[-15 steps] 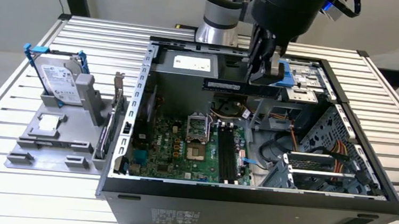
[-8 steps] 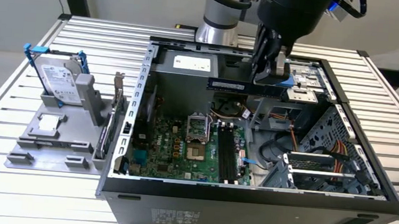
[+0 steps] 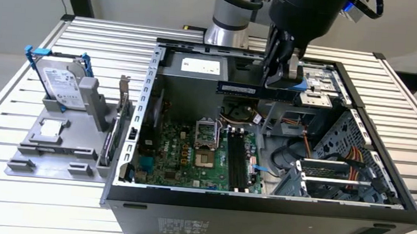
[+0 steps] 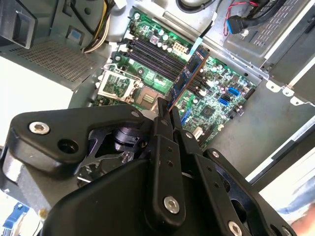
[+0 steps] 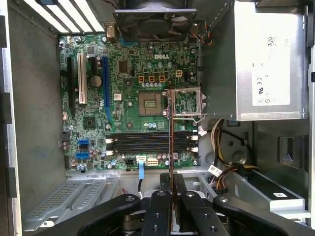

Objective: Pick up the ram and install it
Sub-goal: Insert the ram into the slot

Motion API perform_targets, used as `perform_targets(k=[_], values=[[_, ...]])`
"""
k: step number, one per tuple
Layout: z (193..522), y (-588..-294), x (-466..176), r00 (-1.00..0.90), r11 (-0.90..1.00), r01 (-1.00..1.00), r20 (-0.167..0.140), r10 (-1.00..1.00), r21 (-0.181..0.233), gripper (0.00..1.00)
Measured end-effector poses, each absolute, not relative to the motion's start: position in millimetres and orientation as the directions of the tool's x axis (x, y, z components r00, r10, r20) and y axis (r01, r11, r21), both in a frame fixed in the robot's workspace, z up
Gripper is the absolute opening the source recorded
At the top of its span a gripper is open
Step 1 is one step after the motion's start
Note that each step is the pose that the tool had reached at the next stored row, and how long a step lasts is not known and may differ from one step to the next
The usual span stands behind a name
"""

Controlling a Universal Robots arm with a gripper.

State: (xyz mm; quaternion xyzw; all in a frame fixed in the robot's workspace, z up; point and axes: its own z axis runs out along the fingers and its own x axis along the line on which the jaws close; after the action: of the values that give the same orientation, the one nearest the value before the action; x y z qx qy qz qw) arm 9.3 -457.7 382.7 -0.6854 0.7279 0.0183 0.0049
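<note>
The ram (image 3: 252, 91) is a long, thin dark stick held level above the open computer case (image 3: 128, 144), over its back part. My gripper (image 3: 282, 85) is shut on the stick's end toward the exterior view's right. In the second wrist view the ram (image 4: 191, 69) juts out from the black fingers (image 4: 162, 142) over the green motherboard (image 4: 216, 98). The first wrist view shows the ram (image 5: 171, 128) edge-on, crossing above the black memory slots (image 5: 142, 142) at a right angle. Those slots (image 3: 236, 163) lie well below the stick, and nothing sits in them.
A silver hard drive with a blue bracket (image 3: 61, 83) stands on a grey fixture (image 3: 49, 149) at the exterior view's left, with an expansion card (image 3: 121, 113) beside the case. Inside are the CPU socket (image 5: 150, 103), a fan (image 5: 152, 19), the power supply (image 5: 256, 59) and loose cables (image 5: 226, 167).
</note>
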Motion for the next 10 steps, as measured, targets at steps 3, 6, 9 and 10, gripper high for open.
perform_targets(k=[3,6,9,10], values=[[382.7,-457.7,9.4,-0.060,0.060,-0.998,-0.032,-0.998,0.020,0.00],[382.7,-457.7,9.4,-0.074,0.073,-0.997,-0.032,-0.997,0.020,0.00],[382.7,-457.7,9.5,-0.104,0.103,-0.994,-0.032,-0.994,0.020,0.00],[382.7,-457.7,9.4,-0.117,0.116,-0.993,-0.032,-0.993,0.020,0.00]])
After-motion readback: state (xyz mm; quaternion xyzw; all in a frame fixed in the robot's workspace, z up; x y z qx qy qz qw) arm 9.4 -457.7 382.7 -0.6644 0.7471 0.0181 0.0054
